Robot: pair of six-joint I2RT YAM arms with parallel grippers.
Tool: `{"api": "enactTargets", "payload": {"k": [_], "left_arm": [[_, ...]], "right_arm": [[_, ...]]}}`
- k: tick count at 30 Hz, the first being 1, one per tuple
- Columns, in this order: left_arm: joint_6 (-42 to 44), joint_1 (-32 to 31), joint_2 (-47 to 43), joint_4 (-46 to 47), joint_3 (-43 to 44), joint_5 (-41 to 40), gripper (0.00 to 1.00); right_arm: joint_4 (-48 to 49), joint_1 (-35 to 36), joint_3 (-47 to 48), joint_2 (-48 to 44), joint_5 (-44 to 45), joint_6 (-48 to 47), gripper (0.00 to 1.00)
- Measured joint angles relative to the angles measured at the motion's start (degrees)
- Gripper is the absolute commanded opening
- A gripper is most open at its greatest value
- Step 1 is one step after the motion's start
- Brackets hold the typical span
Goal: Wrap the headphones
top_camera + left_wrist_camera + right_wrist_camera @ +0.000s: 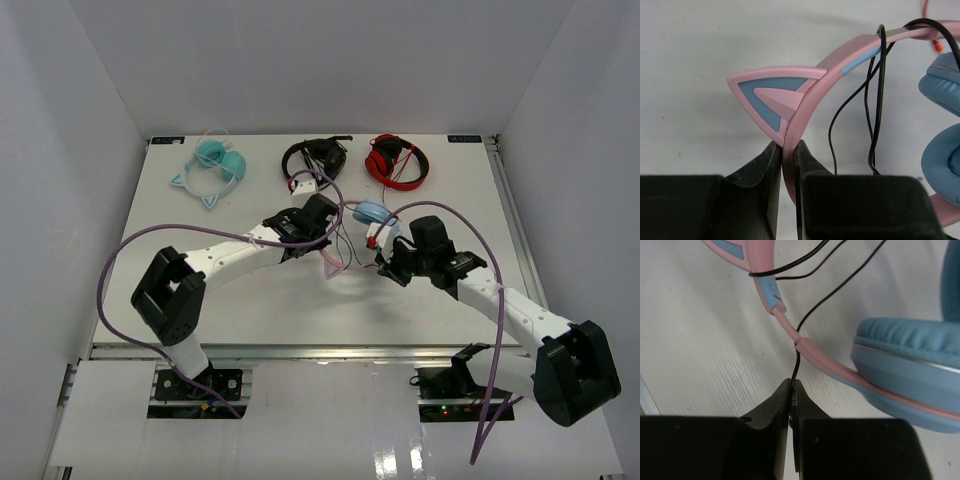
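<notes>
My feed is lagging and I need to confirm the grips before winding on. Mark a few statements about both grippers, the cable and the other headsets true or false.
1. The left gripper is shut on the pink headband, just below a cat ear. True.
2. The right gripper is open and holds nothing. False: it is shut on the thin black cable.
3. The cable is wound tightly round an ear cup. False: it hangs in loose loops across the headband.
4. The red headphones lie near the far edge of the table, apart from both arms. True.
</notes>
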Motion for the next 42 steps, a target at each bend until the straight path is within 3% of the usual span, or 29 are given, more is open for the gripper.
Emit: {"api": "enactTargets", "payload": {"k": [6, 15, 17, 21, 23, 27, 34, 38, 42], "left_arm": [[2.9, 0.0, 7.2, -2.5, -0.6, 5.1, 0.0], [6.4, 0.1, 9.3, -2.5, -1.0, 9.7, 0.0], [6.7, 0.2, 10.0, -2.2, -1.0, 10.4, 0.1], [7.0, 0.4, 11.0, -1.7, -0.8, 11.3, 0.49], [7.7, 0.4, 11.0, -1.8, -0.5, 12.0, 0.56], [9.5, 0.4, 10.5, -2.8, -0.3, 13.1, 0.75], [16.7, 0.8, -1.4, -4.2, -1.5, 15.8, 0.92], [21.3, 0.8, -12.5, -3.5, -3.8, 17.6, 0.93], [25.6, 0.9, -22.2, -2.1, -9.1, 20.1, 0.93]], "right_arm": [[-3.2, 6.6, 0.6, 3.3, 9.0, -5.5, 0.08], [-4.0, 11.1, 2.2, 7.1, 15.3, -10.2, 0.16], [-4.1, 11.5, 3.2, 8.1, 15.8, -10.6, 0.22], [-4.6, 11.9, 5.1, 8.8, 16.1, -11.2, 0.43], [-4.9, 11.9, 6.1, 8.8, 16.4, -11.5, 0.49], [-6.0, 11.8, 6.5, 6.9, 16.5, -12.7, 0.71], [-9.8, 7.6, 6.3, -6.8, 15.0, -14.0, 0.98], [-10.0, 0.2, 4.0, -14.0, 12.6, -13.1, 0.9], [-9.8, -8.4, 0.0, -17.3, 10.4, -7.4, 0.9]]}}
